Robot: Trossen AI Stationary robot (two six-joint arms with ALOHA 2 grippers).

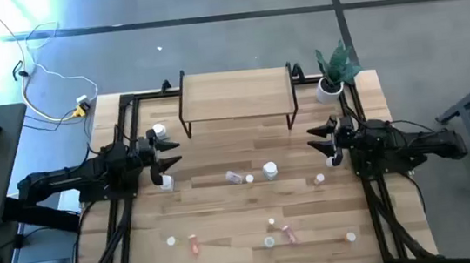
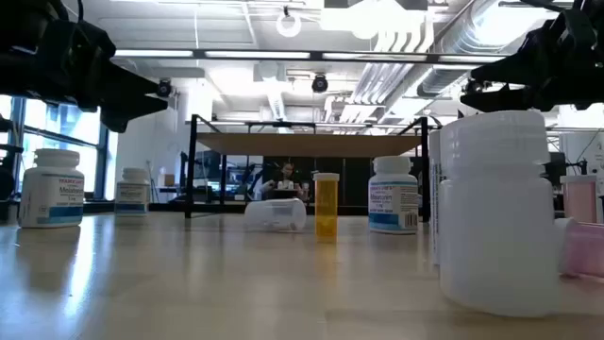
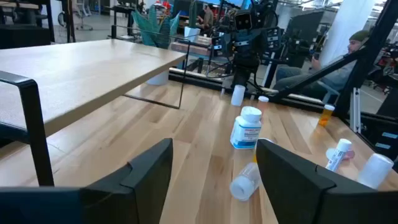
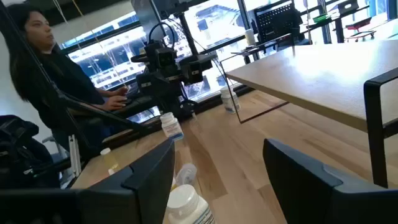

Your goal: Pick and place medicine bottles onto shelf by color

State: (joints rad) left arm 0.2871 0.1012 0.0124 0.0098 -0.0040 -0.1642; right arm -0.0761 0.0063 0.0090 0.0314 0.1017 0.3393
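Observation:
Medicine bottles stand and lie scattered over the wooden table. A white one [image 1: 167, 182] stands just near-side of my left gripper [image 1: 173, 154], and another [image 1: 160, 132] stands on its far side. A lying bottle [image 1: 235, 177] and a white upright one [image 1: 271, 171] are at mid-table. Pink ones [image 1: 194, 245] [image 1: 289, 233] lie near the front edge. The light-wood shelf [image 1: 236, 96] stands at the back on black legs, its top bare. My right gripper [image 1: 313, 139] hovers at the right. Both grippers are open, point toward each other and hold nothing.
A potted plant [image 1: 328, 87] stands at the shelf's right end. Several small bottles [image 1: 269, 242] line the near edge. A large white bottle [image 2: 495, 208] stands close in the low view. A person [image 4: 37, 56] sits beyond the table's left side.

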